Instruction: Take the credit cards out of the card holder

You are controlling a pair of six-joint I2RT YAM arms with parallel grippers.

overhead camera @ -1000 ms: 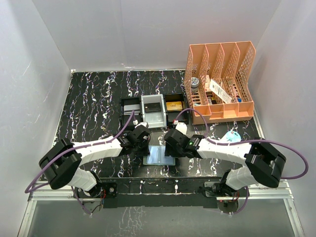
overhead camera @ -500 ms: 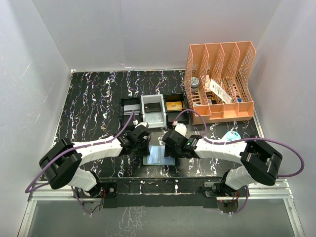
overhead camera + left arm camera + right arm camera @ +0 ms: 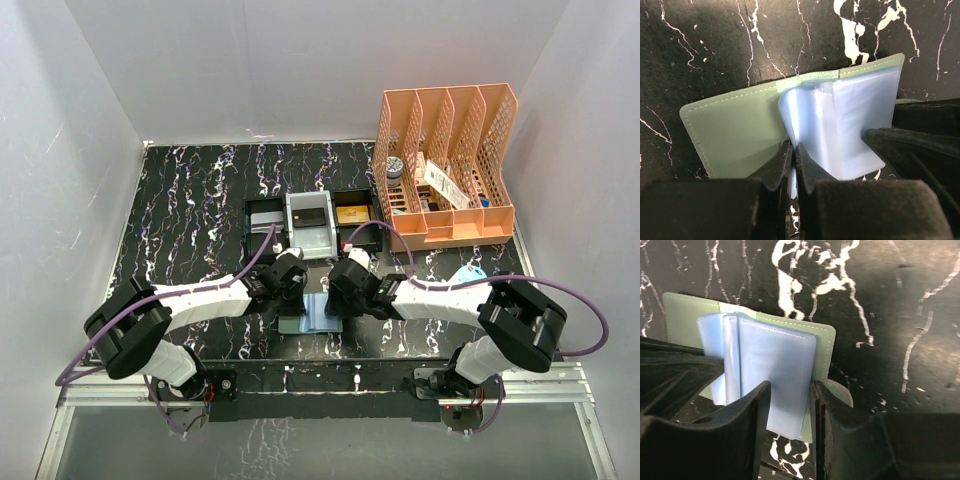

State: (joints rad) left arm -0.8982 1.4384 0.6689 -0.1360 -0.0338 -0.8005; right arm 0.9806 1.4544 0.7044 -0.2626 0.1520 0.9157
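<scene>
A soft sage-green bifold card holder (image 3: 318,312) lies open on the black, white-veined marble-pattern table (image 3: 190,220), close to the near edge and just in front of a row of black and white rectangular trays (image 3: 262,215). Both arms reach in over it from either side. The left wrist view shows the green cover spread flat to the left, with a fan of pale blue, translucent plastic sleeves standing up from the spine. The left tool (image 3: 793,147) is clenched almost completely, with a thin pale sliver of sleeve between its fingertips. It seems to hold one leaf up and apart, probably so the pockets open for searching. The right tool (image 3: 790,390) comes from the opposite side with its fingers parted, straddling the right-hand edge of the sleeve stack. It looks placed either to steady the holder or to take whatever the pocket offers, and whether it presses on the plastic cannot be told. No credit cards are visible inside the sleeves, which look cloudy and may hide them. A dark rectangle lies in the white tray (image 3: 310,240), but it is too small to identify. A peach-orange plastic file organiser (image 3: 445,225) stands at the far right, well apart.
</scene>
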